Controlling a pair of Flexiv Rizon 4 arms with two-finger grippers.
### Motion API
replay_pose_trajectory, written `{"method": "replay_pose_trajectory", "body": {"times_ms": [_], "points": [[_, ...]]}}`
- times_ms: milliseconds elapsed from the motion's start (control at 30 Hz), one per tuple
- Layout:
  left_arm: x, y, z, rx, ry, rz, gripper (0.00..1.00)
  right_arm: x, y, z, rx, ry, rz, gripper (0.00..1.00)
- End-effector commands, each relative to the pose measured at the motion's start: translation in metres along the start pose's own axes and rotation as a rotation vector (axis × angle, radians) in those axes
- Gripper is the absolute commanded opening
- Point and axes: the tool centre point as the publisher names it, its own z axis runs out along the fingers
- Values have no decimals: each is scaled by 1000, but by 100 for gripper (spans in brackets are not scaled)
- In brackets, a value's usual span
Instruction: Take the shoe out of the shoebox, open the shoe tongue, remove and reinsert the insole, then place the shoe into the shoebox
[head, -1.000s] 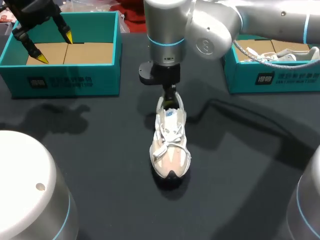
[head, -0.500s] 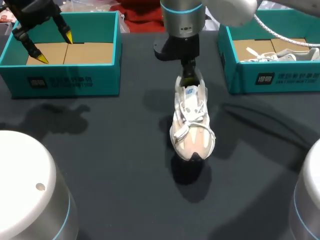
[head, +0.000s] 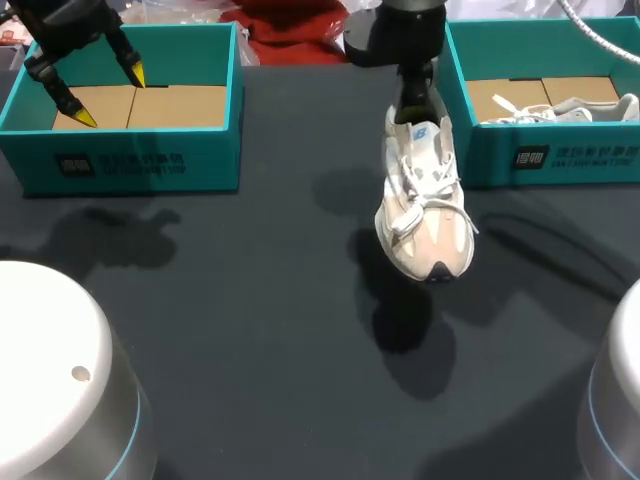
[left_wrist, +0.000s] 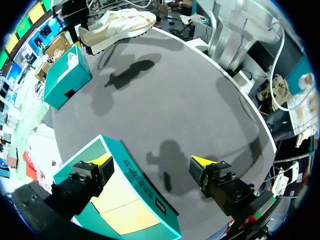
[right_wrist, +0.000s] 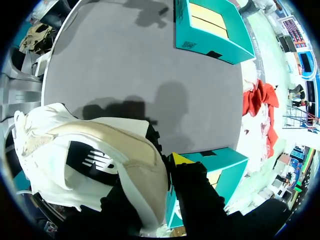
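The shoe (head: 425, 205) is being held clear of the bench (head: 230, 320), just beside the right shoebox (head: 560, 158), with its heel collar being pinched by the right pincer (head: 414, 108). The left pincer (head: 108, 95) is being held spread above the left shoebox (head: 130, 160). The shoe is being judged light and soft-uppered, with the firmer heel being judged the soundest hold. Its long axis is being held roughly level, toe toward the robot.
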Motion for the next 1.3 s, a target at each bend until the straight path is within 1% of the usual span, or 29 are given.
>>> {"method": "replay_pose_trajectory", "body": {"times_ms": [33, 167, 267, 367, 433, 533, 667, 767, 867, 1300], "points": [[0, 0, 0, -3, 1, 1, 100, 2, -3, 0, -6, -4, -1, 0], [0, 0, 0, -3, 1, 1, 100, 2, -3, 0, -6, -4, -1, 0], [0, 0, 0, -3, 1, 1, 100, -3, -31, -12, -4, -33, 33, 0], [0, 0, 0, -3, 1, 1, 100, -14, -61, -22, 17, -58, 33, 0], [0, 0, 0, -3, 1, 1, 100, -25, -79, -27, 39, -73, 13, 0], [0, 0, 0, -3, 1, 1, 100, -46, -107, -30, 50, -76, -4, 0], [0, 0, 0, -3, 1, 1, 100, -74, -135, -33, 58, -77, -35, 0], [0, 0, 0, -3, 1, 1, 100, -98, -155, -34, 58, -81, -44, 0], [0, 0, 0, -3, 1, 1, 100, -122, -174, -33, 56, -73, 13, 0], [0, 0, 0, -3, 1, 1, 100, -122, -174, -33, 56, -73, 13, 0]]}}
